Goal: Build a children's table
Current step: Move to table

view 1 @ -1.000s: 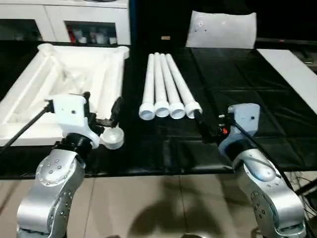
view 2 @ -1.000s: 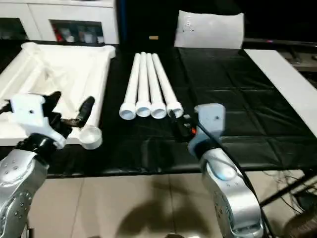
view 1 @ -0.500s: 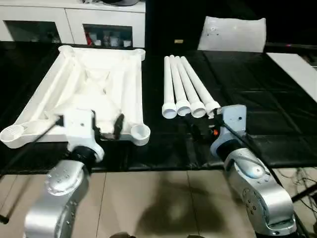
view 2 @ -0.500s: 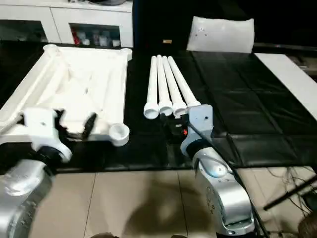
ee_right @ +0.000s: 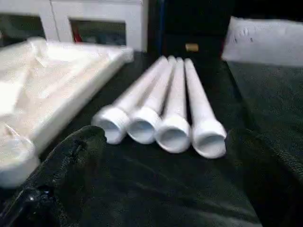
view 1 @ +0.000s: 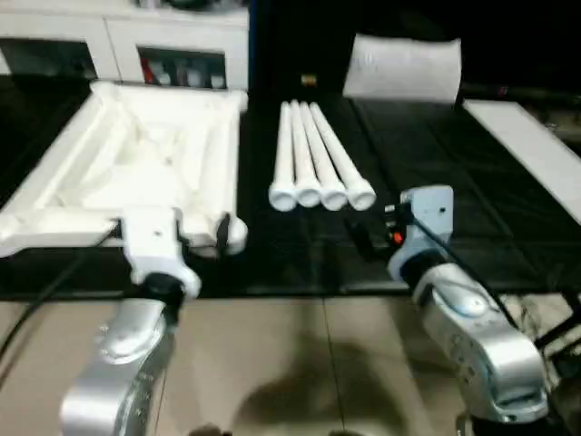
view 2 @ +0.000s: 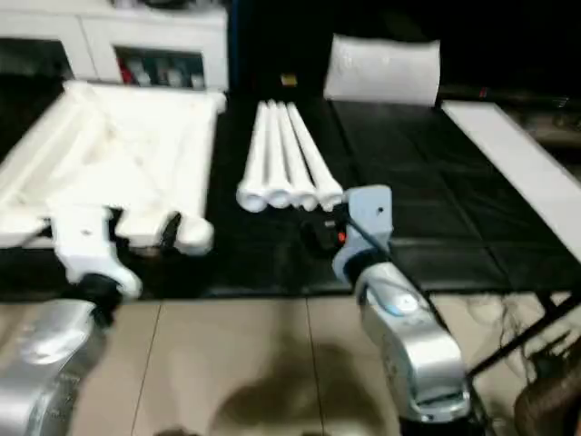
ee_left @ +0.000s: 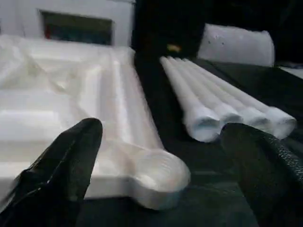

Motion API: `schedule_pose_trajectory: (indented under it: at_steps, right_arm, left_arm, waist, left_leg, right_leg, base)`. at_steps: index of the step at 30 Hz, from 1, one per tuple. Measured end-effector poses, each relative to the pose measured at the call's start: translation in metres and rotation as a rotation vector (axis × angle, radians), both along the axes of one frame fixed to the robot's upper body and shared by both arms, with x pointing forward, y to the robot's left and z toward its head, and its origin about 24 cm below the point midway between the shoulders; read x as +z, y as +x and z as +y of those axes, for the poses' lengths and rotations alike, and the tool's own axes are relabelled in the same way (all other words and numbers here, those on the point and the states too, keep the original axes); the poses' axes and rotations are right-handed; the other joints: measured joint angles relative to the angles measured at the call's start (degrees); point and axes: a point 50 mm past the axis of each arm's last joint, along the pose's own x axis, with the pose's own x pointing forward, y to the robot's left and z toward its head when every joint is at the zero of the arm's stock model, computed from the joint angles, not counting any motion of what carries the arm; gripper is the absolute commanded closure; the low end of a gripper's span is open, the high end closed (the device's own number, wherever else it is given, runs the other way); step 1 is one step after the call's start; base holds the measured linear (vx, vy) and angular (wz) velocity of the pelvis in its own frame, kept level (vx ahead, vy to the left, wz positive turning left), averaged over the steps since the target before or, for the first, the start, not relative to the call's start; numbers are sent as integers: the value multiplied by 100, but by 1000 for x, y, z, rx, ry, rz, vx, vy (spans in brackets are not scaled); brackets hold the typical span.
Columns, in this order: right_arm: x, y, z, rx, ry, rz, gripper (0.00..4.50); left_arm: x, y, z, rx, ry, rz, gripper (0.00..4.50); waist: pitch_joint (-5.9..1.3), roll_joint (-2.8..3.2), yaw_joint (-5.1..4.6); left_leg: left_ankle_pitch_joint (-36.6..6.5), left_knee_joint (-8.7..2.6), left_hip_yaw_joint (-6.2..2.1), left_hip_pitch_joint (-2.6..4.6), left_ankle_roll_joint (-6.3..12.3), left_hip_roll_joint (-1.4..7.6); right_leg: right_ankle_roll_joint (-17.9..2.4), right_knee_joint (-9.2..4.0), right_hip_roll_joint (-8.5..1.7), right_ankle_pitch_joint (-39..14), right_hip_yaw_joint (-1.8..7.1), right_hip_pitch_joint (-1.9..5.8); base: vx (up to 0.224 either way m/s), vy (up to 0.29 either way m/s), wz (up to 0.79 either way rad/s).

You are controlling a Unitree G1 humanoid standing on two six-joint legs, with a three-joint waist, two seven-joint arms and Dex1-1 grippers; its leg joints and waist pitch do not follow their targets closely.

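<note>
Left eye view: the table top (view 1: 136, 168) is laid upside down on the left half of the black counter (view 1: 436, 173), ribbed underside up, with a round corner socket (view 1: 234, 234) at its near right corner. The four legs (view 1: 313, 163) are laid side by side, touching, just right of the top. Their long axes run from near to far, slightly fanned; the wide open ends are turned toward the robot and the tapered ends toward the far edge.

No readable writing is found on any part. A small yellowish label (view 1: 307, 81) is seen on the dark surface beyond the legs, but its text cannot be made out. A white cushion-like bag (view 1: 401, 68) is set at the far right, and a white cabinet (view 1: 127, 41) stands behind the top.

The left gripper (ee_left: 163, 156) is held just before the corner socket, fingers (ee_left: 71, 161) spread wide apart and grasping nothing. The right gripper (ee_right: 165, 161) is held just before the open leg ends, fingers (ee_right: 75, 156) likewise released and apart from the legs.
</note>
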Motion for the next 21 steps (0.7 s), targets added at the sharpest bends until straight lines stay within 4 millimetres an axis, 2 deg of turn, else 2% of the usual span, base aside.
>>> schedule_pose_trajectory:
  at_steps: [2,4,7,8,9,10,11,12,13,14,15,16,17,18,20,21]
  right_arm:
    - [-1,-1,1,18,2,8,0]
    - [-1,-1,3,38,6,9,0]
    - [-2,-3,13,81,12,12,0]
    - [-1,-3,15,98,13,11,0]
    - [-1,-3,16,104,15,10,0]
    - [-1,-3,16,119,10,11,0]
    - [-2,-4,16,129,4,11,0]
    - [-2,-4,19,145,-6,10,0]
    - [-2,-5,20,153,-5,10,0]
    - [-2,-5,22,160,-1,8,0]
    - [-1,-5,25,168,6,5,0]
    - [0,-4,28,175,19,1,0]
    - [1,-5,30,179,21,-2,0]
    - [1,-4,29,176,17,-5,0]
    - [1,-3,25,161,3,-11,0]
    - [2,-3,23,149,-7,-17,0]
  left_arm:
    - [0,0,2,6,20,-1,4]
    - [1,0,5,17,28,-4,4]
    - [2,0,9,36,31,-6,4]
    - [3,0,10,43,31,-10,4]
    - [4,0,11,44,32,-16,4]
    - [5,-1,10,42,32,-21,4]
    - [5,-1,10,41,32,-22,4]
    - [6,-2,10,42,34,-26,4]
    - [7,-3,11,42,35,-29,4]
    - [8,-3,11,41,36,-33,4]
    - [6,-4,12,45,36,-27,4]
    - [5,-5,14,53,42,-22,4]
    - [6,-5,16,60,47,-23,4]
    - [7,-4,17,65,53,-29,4]
    - [8,-3,16,52,52,-33,4]
    - [8,-3,13,35,51,-35,4]
  waist:
    - [-5,23,6]
    - [-1,21,4]
    - [1,0,7]
    - [7,-6,38]
    - [12,-3,35]
    - [20,9,28]
    - [23,15,34]
    - [45,42,71]
    - [60,62,107]
    - [88,67,125]
    - [113,83,167]
    - [138,111,174]
    - [144,103,168]
    - [138,78,135]
    - [98,41,68]
    - [80,36,61]
  left_leg:
    - [162,-85,-2,-26,-197,71]
    - [318,-92,2,-28,-203,145]
    - [317,-97,15,-2,-203,159]
    - [315,-102,-8,-46,-197,145]
    - [311,-104,-59,-61,-187,130]
    - [308,-112,-142,-70,-180,104]
    - [305,-120,-185,-70,-175,88]
    - [289,-122,-261,-48,-151,81]
    - [278,-118,-295,-35,-136,82]
    - [254,-118,-271,68,-120,104]
    - [225,-112,-204,130,-132,135]
    - [190,-105,-181,202,-135,135]
    - [155,-112,-159,262,-134,126]
    - [126,-117,-149,329,-125,116]
    - [74,-127,-110,373,-136,121]
    - [66,-140,-76,346,-136,130]
  right_leg:
    - [-46,3,51,16,-36,-58]
    - [-118,0,112,51,-57,-57]
    - [-127,-39,115,51,-69,-46]
    - [-131,-56,92,53,-110,-18]
    - [-132,-88,75,46,-167,12]
    - [-133,-143,37,46,-277,72]
    - [-133,-179,11,41,-349,117]
    - [-128,-257,-24,8,-490,261]
    - [-110,-300,-41,-16,-568,347]
    - [-94,-340,-75,-57,-636,408]
    - [-65,-349,-76,-89,-623,478]
    - [-61,-352,-73,-130,-593,554]
    - [-57,-344,-64,-171,-537,602]
    - [-64,-340,-20,-191,-431,652]
    - [-50,-356,-7,-230,-383,704]
    - [-63,-379,-2,-226,-372,731]
  base:
    - [8,-118,-12]
    - [19,-54,-6]
    - [34,4,0]
    - [0,0,0]
    - [20,16,23]
    - [20,16,23]
    - [47,13,46]
    - [57,9,52]
    - [57,9,52]
    - [37,14,47]
    - [51,27,25]
    - [51,27,25]
    - [104,29,1]
    - [109,14,-5]
    - [117,6,-8]
    - [117,-1,-8]
